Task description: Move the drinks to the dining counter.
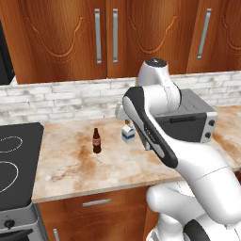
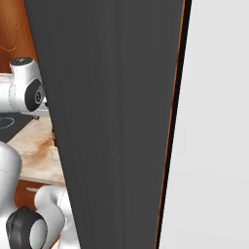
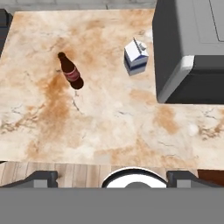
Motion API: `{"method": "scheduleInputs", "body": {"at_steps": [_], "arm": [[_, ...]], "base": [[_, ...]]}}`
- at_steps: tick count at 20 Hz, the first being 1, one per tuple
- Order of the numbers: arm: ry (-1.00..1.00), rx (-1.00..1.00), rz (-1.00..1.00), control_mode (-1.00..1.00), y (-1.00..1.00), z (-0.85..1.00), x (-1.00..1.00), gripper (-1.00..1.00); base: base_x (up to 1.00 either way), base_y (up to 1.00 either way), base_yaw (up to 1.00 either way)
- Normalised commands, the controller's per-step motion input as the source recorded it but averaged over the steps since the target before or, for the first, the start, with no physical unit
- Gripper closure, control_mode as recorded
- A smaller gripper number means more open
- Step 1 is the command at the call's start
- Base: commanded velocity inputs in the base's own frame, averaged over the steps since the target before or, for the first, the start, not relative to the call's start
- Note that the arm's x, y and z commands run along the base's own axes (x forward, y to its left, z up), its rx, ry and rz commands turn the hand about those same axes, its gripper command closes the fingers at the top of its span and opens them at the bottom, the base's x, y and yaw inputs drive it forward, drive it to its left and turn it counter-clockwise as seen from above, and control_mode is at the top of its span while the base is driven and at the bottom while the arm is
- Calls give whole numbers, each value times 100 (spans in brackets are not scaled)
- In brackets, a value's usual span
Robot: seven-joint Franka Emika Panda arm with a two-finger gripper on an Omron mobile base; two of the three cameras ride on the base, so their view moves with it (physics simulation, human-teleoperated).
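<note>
The drinks stand upright on a marbled counter (image 1: 70, 169) backed by white brick. The dark cola bottle (image 1: 96, 141) with its red label is left of the white-and-blue milk carton (image 1: 127, 133). From above, the hand view shows the bottle (image 3: 70, 72) at upper left and the carton (image 3: 136, 57) close beside the toaster. My gripper (image 3: 113, 177) hangs above the counter's front edge, open, its fingertips (image 3: 41, 177) wide apart with nothing between them, well clear of both drinks. The dining counter is out of view.
A grey toaster (image 1: 193, 117) sits right of the carton, its corner (image 3: 175, 65) near it. A black stovetop (image 1: 14, 164) borders the counter on the left. Wooden wall cabinets (image 1: 106, 37) hang above. A tall dark panel (image 2: 112, 121) blocks most of the right base view.
</note>
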Motion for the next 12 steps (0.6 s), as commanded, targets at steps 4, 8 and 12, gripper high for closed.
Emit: {"method": "scheduleInputs", "body": {"at_steps": [4, 8, 12], "arm": [[0, 0, 0, -100, 39, -19, -4, -100], [0, 0, 0, -100, 26, -6, 0, -100], [0, 0, 0, -100, 30, -9, 0, -100]], "base": [[0, 0, 0], [0, 0, 0], [0, 0, 0]]}}
